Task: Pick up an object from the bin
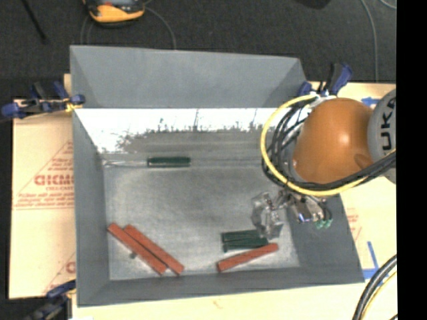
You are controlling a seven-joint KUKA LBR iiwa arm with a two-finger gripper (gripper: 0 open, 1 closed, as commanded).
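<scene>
The metal gripper (270, 223) hangs at a flat, dark-green rectangular bar (237, 240); open or closed, I cannot tell.

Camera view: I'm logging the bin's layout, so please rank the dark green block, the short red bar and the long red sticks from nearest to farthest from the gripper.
1. The dark green block, front right, right beside the gripper.
2. The short red bar, just in front of that block, by the front wall.
3. The long red sticks, front left, far across the bin floor.
</scene>
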